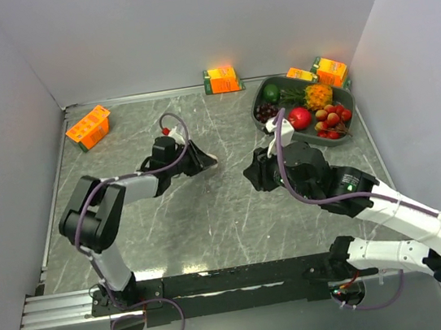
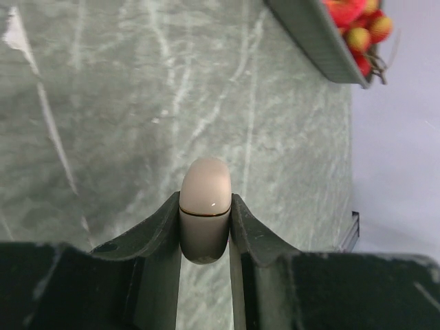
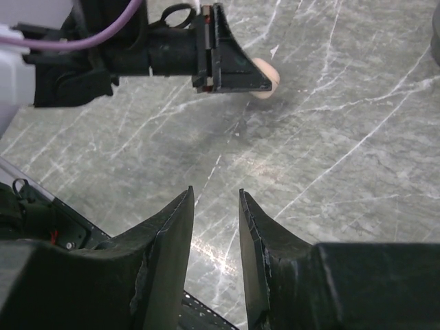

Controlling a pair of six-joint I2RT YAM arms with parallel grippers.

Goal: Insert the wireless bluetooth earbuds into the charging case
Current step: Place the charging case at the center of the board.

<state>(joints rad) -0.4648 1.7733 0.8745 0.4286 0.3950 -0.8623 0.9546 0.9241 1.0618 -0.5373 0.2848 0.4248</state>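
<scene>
L arm reaches toward mid-table. The left gripper (image 2: 205, 201) is clamped on a small, rounded, pale-beige plastic charging case (image 2: 205, 189). Both fingers (image 2: 165, 227) press its flanks. The case's lid is down, a thin dark seam rings it just above the fingertips, and the domed lid end pokes out past them, away from the wrist.

In the top view the case (image 1: 213, 159) shows as a pale spot at the tip of the left gripper (image 1: 202, 159), roughly at table centre. From the right wrist cam it sits low over the grey-green marble-patterned table (image 3: 344, 137); whether it touches the surface or hangs just above, can't tell, prob. just above.

The right gripper (image 3: 215, 194) is w/ jaws apart and nothing between them, only bare table in the gap. It points at the case (image 3: 267, 74), near but not touching. Earbuds: too small to make out in any view.

Far right corner has a dark grey-green tray (image 1: 346, 137) w/ toy fruit (image 1: 300, 118). Orange cartons (image 1: 88, 128) lie along the back edge.
</scene>
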